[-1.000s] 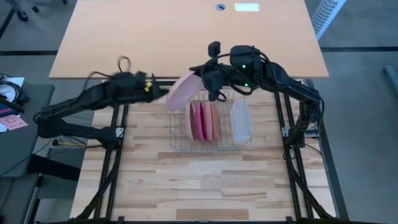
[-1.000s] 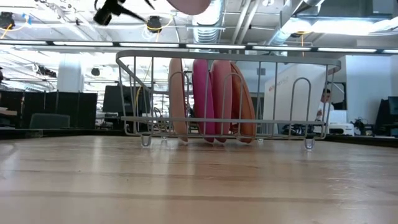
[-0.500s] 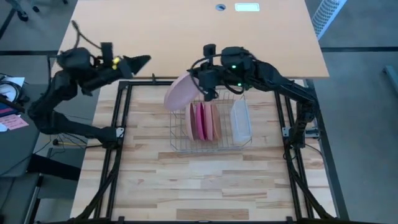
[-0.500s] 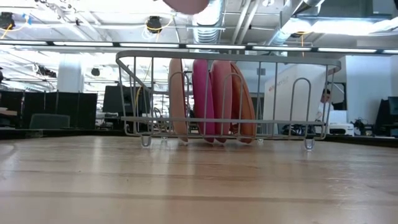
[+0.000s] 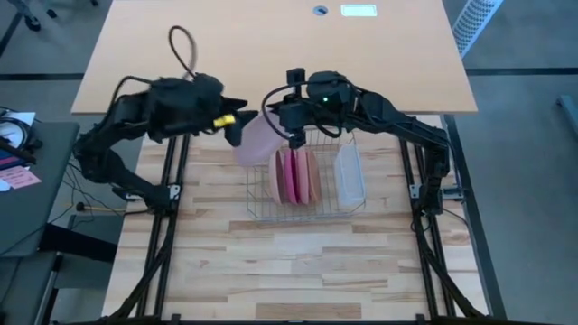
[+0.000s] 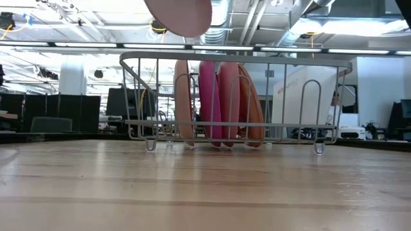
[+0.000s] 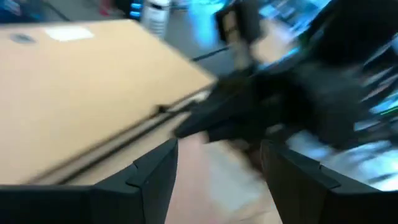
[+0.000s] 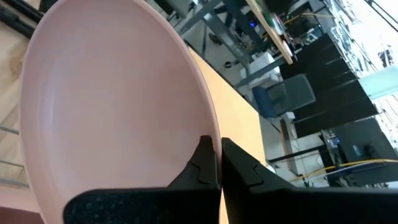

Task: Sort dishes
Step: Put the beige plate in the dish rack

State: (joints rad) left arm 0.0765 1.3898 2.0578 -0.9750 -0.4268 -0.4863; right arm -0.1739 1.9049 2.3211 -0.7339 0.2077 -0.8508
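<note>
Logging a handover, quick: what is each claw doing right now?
Left claw: open, holding nothing, close to the plate.
Right claw: closed on the rim of the pale pink round plastic plate.

The left wrist view is motion-blurred throughout. In the low view, the round pale pink plastic plate (image 6: 180, 14) is cut off by the top edge.

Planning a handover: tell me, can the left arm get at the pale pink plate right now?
Probably yes. The left end effector is open beside the pale pink plate, which the right end effector holds raised above the rack's left edge.

Pale pink plate (image 5: 256, 141); magenta and salmon-orange racked plates (image 5: 295, 175).
</note>
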